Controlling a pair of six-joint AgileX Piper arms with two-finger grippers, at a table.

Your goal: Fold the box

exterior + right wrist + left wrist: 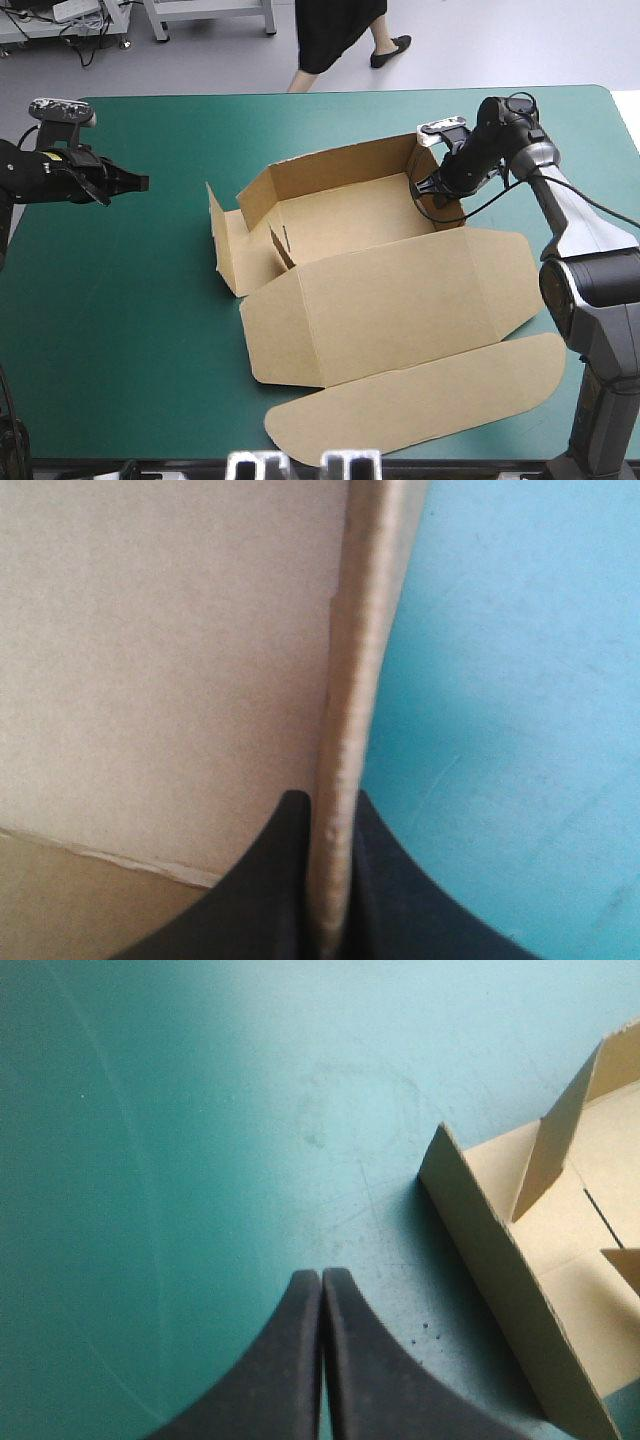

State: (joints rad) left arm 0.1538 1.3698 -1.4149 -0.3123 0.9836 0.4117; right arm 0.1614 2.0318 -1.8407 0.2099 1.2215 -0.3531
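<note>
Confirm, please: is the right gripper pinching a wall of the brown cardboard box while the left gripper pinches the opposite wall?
Not quite: the left wrist view shows the left gripper shut on nothing over the teal-green cover, beside the brown cardboard box. The right gripper does pinch a wall.

The high camera is looking forward and down from behind the robot, taking in the whole bench [130, 330]. The left wrist camera is looking along the left hand [322, 1278], high over the bench, toward the box's [380, 290] nine-o'clock end. The right wrist camera is sitting nearest, facing along the right hand [327, 800] at the three-o'clock wall. The high view is sharing both ends.
</note>
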